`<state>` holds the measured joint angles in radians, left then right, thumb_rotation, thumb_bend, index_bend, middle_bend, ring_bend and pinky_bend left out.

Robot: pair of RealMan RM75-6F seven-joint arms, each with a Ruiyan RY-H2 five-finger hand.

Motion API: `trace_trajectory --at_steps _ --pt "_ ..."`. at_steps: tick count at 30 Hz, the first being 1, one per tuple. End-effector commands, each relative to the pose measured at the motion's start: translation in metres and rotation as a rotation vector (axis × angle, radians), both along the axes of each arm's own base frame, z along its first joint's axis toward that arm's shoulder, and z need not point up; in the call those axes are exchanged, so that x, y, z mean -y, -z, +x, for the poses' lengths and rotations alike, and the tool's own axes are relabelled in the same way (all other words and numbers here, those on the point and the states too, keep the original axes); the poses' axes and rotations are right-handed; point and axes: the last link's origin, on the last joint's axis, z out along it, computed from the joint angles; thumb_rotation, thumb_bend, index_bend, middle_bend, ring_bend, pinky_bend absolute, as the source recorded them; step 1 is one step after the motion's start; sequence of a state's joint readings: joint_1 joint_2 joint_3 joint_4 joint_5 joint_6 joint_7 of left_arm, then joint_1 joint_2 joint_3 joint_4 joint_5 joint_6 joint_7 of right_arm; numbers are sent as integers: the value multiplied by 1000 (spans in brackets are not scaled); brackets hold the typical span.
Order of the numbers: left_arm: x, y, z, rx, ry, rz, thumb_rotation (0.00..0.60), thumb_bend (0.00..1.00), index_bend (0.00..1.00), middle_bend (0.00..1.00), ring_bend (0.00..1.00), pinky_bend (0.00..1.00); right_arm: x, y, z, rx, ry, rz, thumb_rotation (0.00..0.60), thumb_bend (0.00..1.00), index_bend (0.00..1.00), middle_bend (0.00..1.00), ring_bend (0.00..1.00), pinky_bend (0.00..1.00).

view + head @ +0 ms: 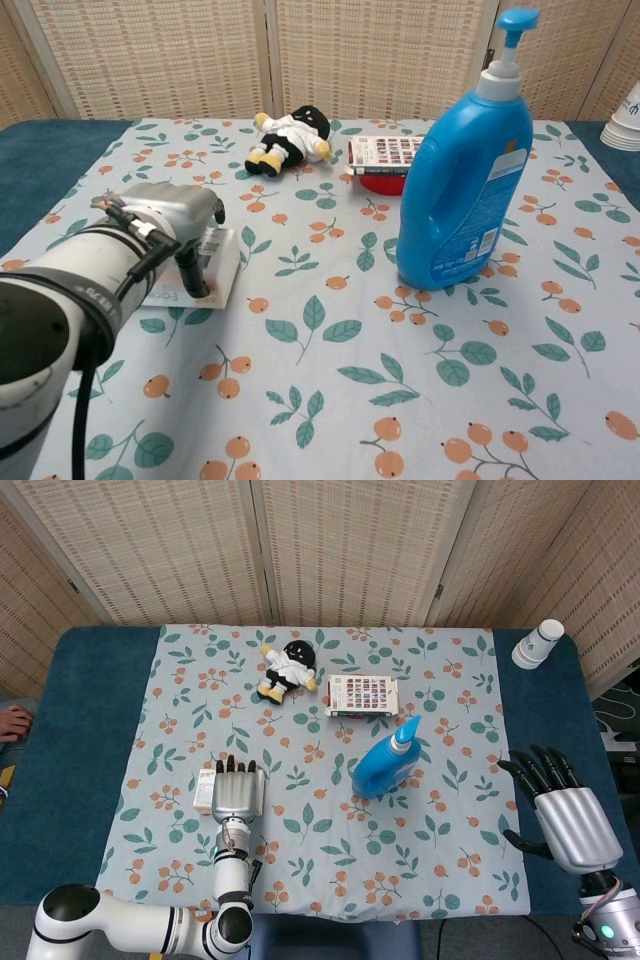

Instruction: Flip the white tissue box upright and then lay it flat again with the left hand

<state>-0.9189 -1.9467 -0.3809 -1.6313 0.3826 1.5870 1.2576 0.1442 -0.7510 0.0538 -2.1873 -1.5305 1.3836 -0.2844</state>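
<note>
Left hand (237, 792) lies flat on box (205, 790), fingers together, thumb (190, 272) down its side. One tissue box. Right hand (562, 815) spread, empty.

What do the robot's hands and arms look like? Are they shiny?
Yes. The left hand and right hand have shiny silver metal backs and black fingers. The left arm is glossy white with black joint bands and a black cable alongside it.

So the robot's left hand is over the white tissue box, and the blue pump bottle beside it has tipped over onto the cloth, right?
Not quite. The left hand is indeed over the white tissue box, but the blue pump bottle has not tipped over: the chest view shows it standing upright on the cloth.
</note>
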Motion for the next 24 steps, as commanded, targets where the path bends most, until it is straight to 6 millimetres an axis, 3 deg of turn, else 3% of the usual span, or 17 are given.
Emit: trace_trajectory --at_steps 1,7,13,20,24 --pt "-2 -1 -1 -3 17 30 600 252 264 353 109 162 0 0 0 0 -1 -1 600 115 173 107 0 63" --pt "-3 -6 1 13 61 76 600 267 365 461 199 217 -1 -1 0 1 0 -2 600 115 172 107 0 63" --pt "-6 -31 13 89 142 155 600 268 417 518 254 246 0 -2 0 2 1 -5 600 115 173 107 0 63" --pt "0 -73 22 370 186 255 600 268 445 559 292 306 -1 0 0 -1 0 -3 600 115 172 107 0 63" --pt "1 -83 16 564 184 296 600 265 445 559 294 297 -1 2 0 -6 1 3 600 114 173 108 0 63"
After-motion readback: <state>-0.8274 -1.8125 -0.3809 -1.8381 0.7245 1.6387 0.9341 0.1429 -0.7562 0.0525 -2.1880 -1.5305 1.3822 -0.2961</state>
